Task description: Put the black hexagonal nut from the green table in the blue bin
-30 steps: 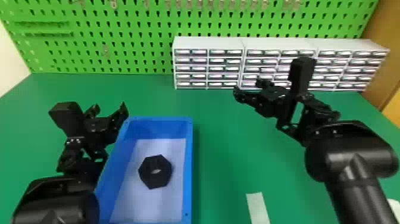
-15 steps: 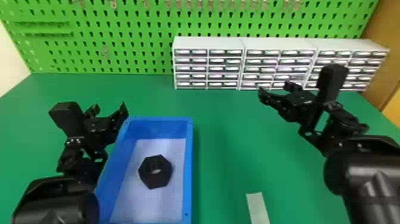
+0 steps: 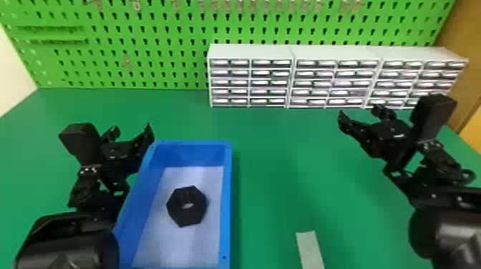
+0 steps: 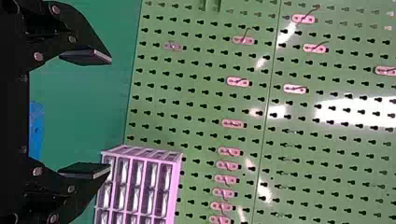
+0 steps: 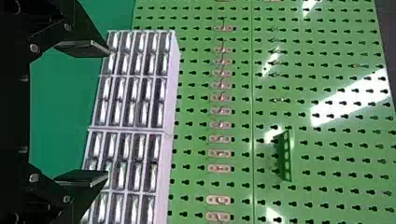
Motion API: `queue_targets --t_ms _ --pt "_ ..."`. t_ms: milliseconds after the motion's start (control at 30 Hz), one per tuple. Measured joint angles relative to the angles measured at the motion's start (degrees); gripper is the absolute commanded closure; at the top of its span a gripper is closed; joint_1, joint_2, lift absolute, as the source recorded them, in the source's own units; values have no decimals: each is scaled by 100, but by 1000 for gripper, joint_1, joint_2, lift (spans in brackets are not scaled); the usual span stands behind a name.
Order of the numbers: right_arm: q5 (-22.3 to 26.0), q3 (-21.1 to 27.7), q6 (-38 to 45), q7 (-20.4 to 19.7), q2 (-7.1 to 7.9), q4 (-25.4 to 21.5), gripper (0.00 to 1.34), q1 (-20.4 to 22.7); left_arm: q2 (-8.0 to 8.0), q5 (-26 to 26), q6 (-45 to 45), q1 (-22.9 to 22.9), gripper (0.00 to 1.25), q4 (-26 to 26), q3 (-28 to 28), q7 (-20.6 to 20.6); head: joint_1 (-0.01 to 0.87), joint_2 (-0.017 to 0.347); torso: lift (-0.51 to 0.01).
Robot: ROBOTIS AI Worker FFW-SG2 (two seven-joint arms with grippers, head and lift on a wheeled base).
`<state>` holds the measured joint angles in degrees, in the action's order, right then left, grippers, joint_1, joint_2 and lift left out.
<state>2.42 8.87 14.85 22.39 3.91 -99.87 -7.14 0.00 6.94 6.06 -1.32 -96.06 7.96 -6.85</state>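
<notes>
Green surface [image 3: 279,171] bears your blue bin [image 3: 189,153], nut [image 3: 177,211] inside; left end effector [image 4: 109,114] and right end effector [image 5: 108,114] both spread open, the right one retreating right without brushing the rim [image 3: 228,200].

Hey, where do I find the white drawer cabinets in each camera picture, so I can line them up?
Head view: the drawer cabinets stand at the back of the green table, from the middle toward the right.
Left wrist view: one end of the drawer cabinets, just beyond one fingertip of the left gripper.
Right wrist view: the drawer cabinets run across beyond both fingertips of the right gripper.
Shared landmark: the green pegboard behind.
</notes>
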Motion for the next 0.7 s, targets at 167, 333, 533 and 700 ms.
queue_targets --t_ms 167,333,533,700 --pt "-113 28 -99 -2 27 -21 354 100 0 16 0 0 437 0 2 0 686 51 -97" --pt "-221 69 -292 -27 25 -23 354 220 0 20 0 -1 437 0 2 9 686 51 -97" --pt "-332 168 -604 -64 -56 -23 355 383 0 27 0 -1 437 0 -4 9 686 51 -97" --pt "-358 234 -758 -69 -95 -23 355 498 0 38 0 0 437 0 4 9 686 51 -97"
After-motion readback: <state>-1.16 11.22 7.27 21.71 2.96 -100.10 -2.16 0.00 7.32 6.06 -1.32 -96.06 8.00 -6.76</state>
